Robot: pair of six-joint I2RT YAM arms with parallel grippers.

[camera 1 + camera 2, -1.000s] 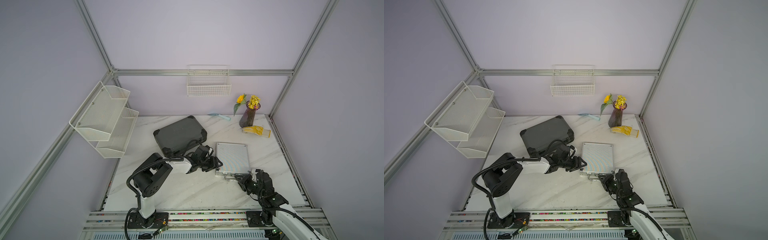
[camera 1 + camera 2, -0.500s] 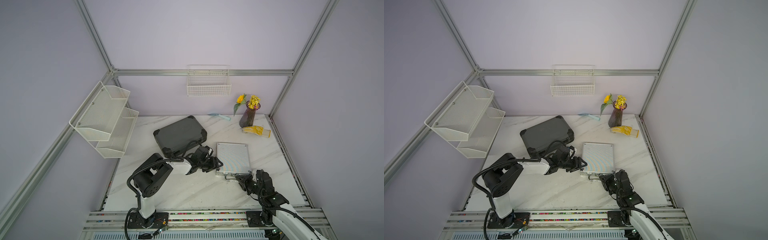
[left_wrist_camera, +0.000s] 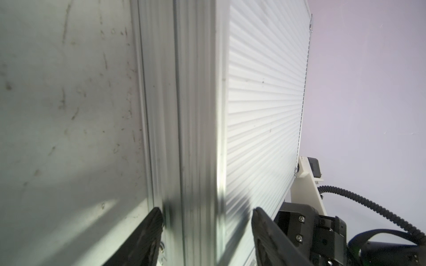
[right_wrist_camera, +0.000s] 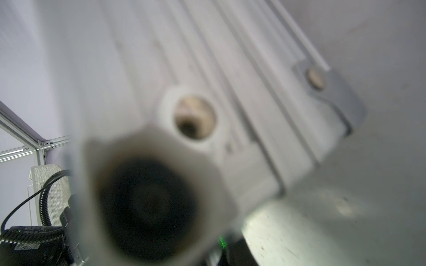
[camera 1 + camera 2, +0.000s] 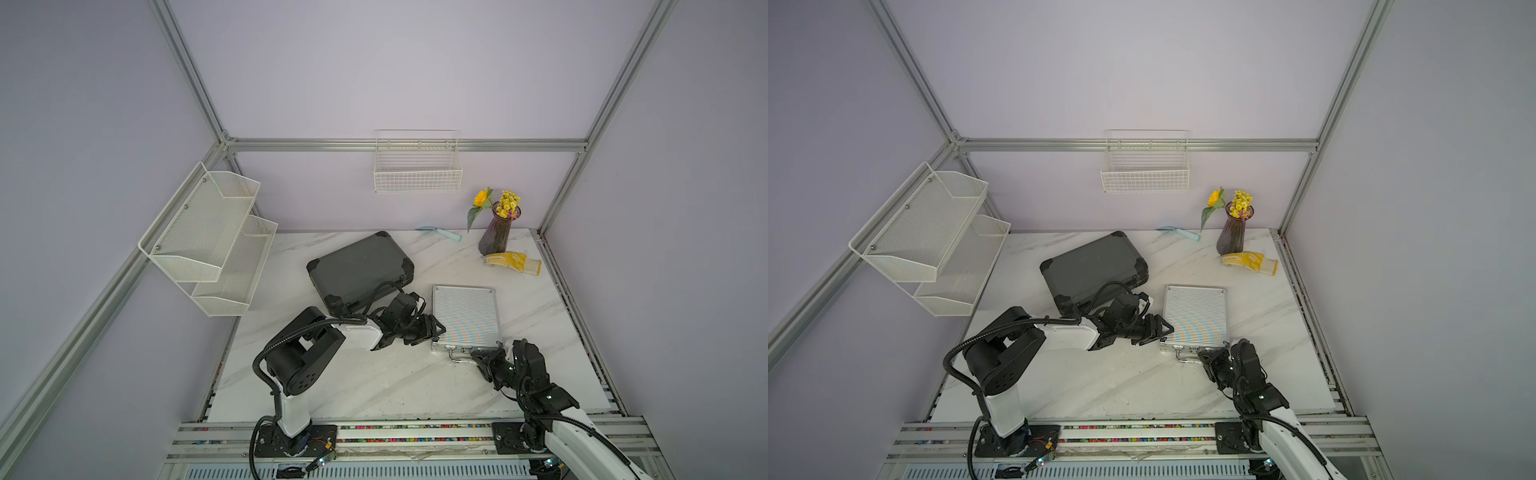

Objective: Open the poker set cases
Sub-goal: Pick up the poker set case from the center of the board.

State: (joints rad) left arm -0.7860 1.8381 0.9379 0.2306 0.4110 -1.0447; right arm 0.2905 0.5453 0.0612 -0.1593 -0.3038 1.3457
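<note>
Lying closed: grey case point(image 5: 357, 266), silver case point(image 5: 465, 316) | left pincer point(image 5: 437, 332) parted | right pincer point(image 5: 478, 358) pinched tight

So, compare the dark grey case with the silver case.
The dark grey case is larger than the silver case. The dark grey case is smooth and black-cornered; the silver case is ribbed. The dark grey case lies skewed on the table; the silver case sits about square to it. Both lie flat, lids shut.
</note>
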